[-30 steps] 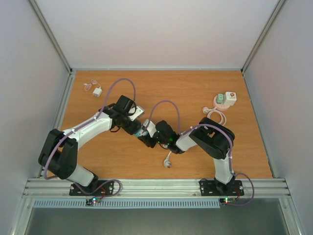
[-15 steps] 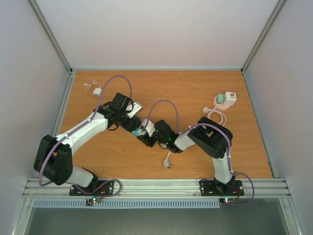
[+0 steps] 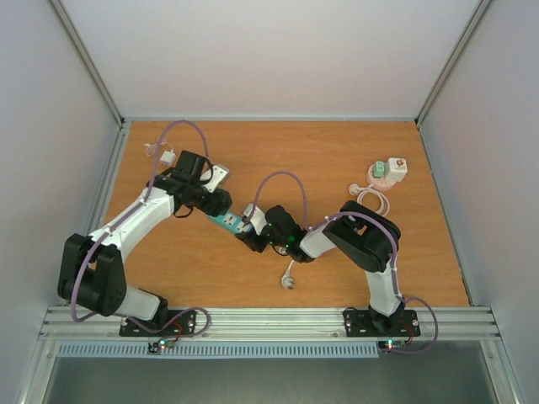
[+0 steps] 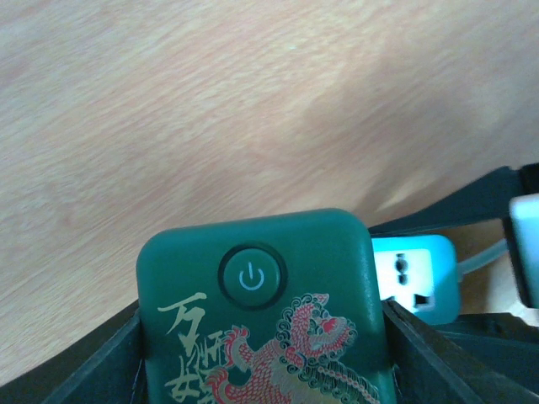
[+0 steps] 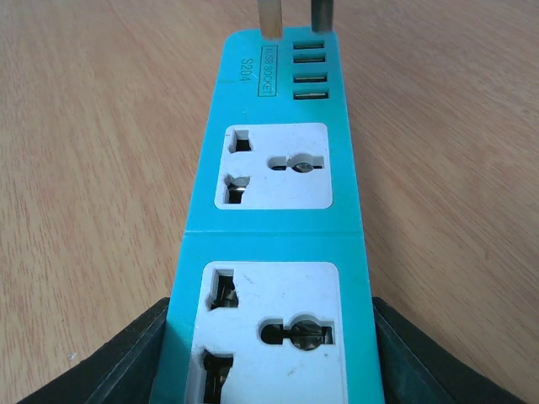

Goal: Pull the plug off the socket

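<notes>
The teal socket strip (image 5: 274, 252) lies in my right gripper (image 5: 269, 345), which is shut on its sides; both sockets facing the camera are empty. My left gripper (image 4: 261, 345) is shut on the dark green plug (image 4: 261, 303), which has a power button and a dragon print. In the left wrist view the strip (image 4: 415, 276) shows just behind the plug. Two metal pins (image 5: 269, 17) of the plug stand free past the strip's far end. From above, the left gripper (image 3: 212, 202) sits up-left of the strip (image 3: 226, 221), and the right gripper (image 3: 250, 231) holds its near end.
A small white charger with cable (image 3: 166, 156) lies at the back left. A white and green adapter (image 3: 387, 171) with a coiled pale cable (image 3: 375, 199) sits at the back right. A white cable plug (image 3: 289, 278) lies near the front middle.
My left arm has moved back and to the left with the green plug, away from the strip. My right gripper and the strip have stayed in place.
</notes>
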